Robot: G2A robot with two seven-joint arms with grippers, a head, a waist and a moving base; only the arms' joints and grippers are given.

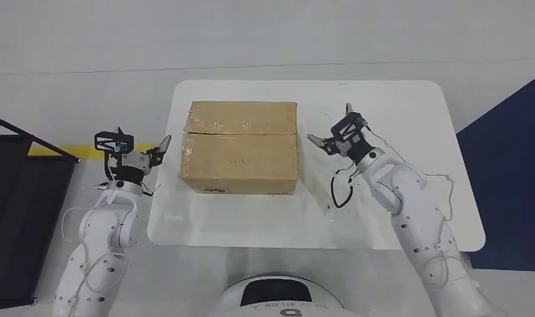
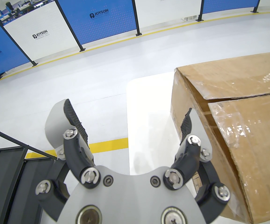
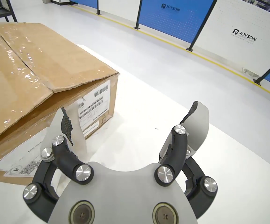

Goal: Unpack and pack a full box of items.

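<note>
**Box with flaps down, open grippers flanking both ends**

Cardboard box (image 1: 241,147) sits on the white table (image 1: 401,191) toward its far left corner, left end near the table's left edge. Top flaps are down and meet along a centre seam under glossy clear tape, and the flap ends gape slightly. Printed labels (image 3: 94,108) are on the right end face. Unpacking looks not yet started.

Left gripper (image 2: 128,115) is at the table's left edge just beside the box's left end, jaws spread, nothing held. One finger is very close to the end face; contact can't be told. Right gripper (image 3: 130,110) is over the table just off the right end, also spread and empty. Flanking like this probably sets up lifting the flaps from both ends, or steadying the box.

Table top is white with rounded corners. Floor is pale grey with a yellow line (image 2: 106,144). A black rack (image 1: 25,191) stands off the table's left side, and blue and white partition panels (image 2: 97,17) close off the room behind
</note>
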